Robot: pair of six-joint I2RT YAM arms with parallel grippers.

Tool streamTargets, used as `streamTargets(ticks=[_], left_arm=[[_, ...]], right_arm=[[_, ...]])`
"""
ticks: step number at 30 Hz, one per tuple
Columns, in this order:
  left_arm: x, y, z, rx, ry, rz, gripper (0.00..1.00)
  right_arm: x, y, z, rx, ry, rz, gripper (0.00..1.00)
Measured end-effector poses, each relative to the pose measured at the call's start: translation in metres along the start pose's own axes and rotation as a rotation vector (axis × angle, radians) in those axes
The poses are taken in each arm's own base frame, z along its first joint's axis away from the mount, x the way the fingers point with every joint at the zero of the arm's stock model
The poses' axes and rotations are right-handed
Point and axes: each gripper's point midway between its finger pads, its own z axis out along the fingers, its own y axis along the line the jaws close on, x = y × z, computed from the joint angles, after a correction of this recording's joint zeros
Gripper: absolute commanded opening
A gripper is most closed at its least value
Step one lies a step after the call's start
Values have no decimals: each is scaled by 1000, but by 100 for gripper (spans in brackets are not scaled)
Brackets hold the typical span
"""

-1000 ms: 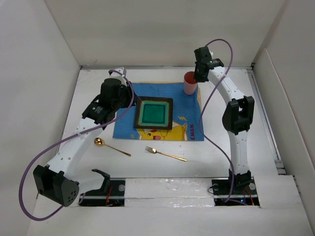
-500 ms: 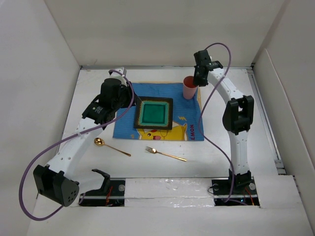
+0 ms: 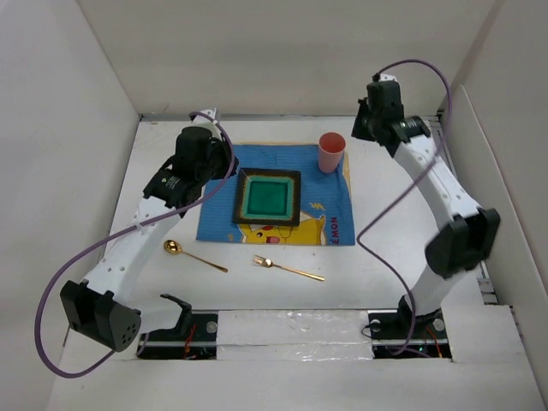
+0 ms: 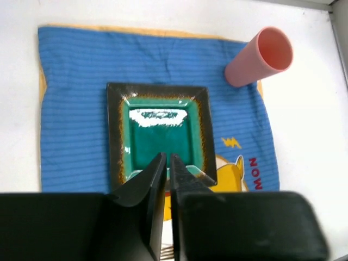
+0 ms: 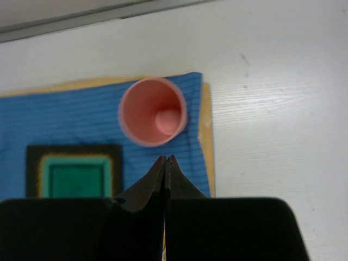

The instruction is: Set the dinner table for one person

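Top external shows you the white table (image 3: pixel 377 257) filling the booth floor, both arm bases bolted at its near edge. Nearest items: gold fork (image 3: pixel 288 269) approx. centre and gold spoon (image 3: pixel 195 257) to its left. Both lie flat on bare table, apart from each other and near the front edge of the blue mat (image 3: pixel 330 193).

Mid-table, the mat lies flat w/ a square green plate (image 3: pixel 268 198), dark rim, sitting on its middle. Farther back, a pink cup (image 3: pixel 330 152) stands upright on the mat's far right corner, apart from the plate.

Left wrist cam: left pincer (image 4: pixel 167 157) is closed to a thin slit, nothing in it, tips showing over the plate's near rim.

Right wrist cam: right pincer (image 5: pixel 165 159) is fully closed and empty, tips showing just short of the cup w/o touching it. From above, that wrist hangs over the far right of the table, beyond the cup.
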Motion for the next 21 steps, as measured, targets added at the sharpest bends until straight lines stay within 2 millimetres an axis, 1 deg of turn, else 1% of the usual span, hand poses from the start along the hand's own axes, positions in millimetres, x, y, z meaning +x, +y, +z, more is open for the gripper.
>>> streamTargets(ticks=[1, 2, 3, 4, 5, 7, 8, 9, 10, 11, 12, 13, 14, 15, 18, 21], left_arm=[[-5, -2, -1, 5, -10, -3, 0], [-11, -5, -2, 13, -22, -1, 0], [-17, -8, -3, 20, -34, -1, 0], [-22, -11, -4, 26, -46, -3, 0], [-27, -13, -6, 32, -57, -4, 0], [-34, -16, -7, 41, -72, -6, 0], [-37, -18, -8, 44, -78, -6, 11], [-38, -18, -8, 44, -81, -5, 20], [-40, -19, -7, 44, -83, -5, 20], [-42, -18, -7, 37, -84, -3, 27], [-44, -18, -6, 30, -87, 4, 30], [-47, -17, -6, 20, -91, 6, 33], [-50, -17, -6, 12, -96, 10, 39], [-55, -17, -6, 4, -107, 14, 41], [-74, -19, -13, -9, -149, 24, 44], [-97, -24, -25, -8, -205, 31, 45]], right_arm=[[2, 11, -21, -61, -32, -12, 0], [10, 23, -41, -129, -53, -29, 0], [23, 38, -59, -201, -55, -57, 0], [42, 53, -73, -272, -46, -91, 0], [66, 69, -85, -344, -21, -130, 8], [127, 95, -100, -456, 76, -222, 27], [162, 105, -105, -504, 140, -274, 42], [197, 111, -109, -537, 209, -324, 55], [230, 112, -114, -562, 281, -377, 55], [257, 111, -118, -576, 335, -422, 60], [278, 108, -121, -580, 376, -455, 63], [294, 103, -125, -579, 414, -489, 65], [304, 101, -128, -582, 434, -514, 66], [309, 101, -130, -588, 440, -531, 66], [312, 107, -129, -608, 430, -561, 65], [325, 115, -119, -602, 457, -627, 63]])
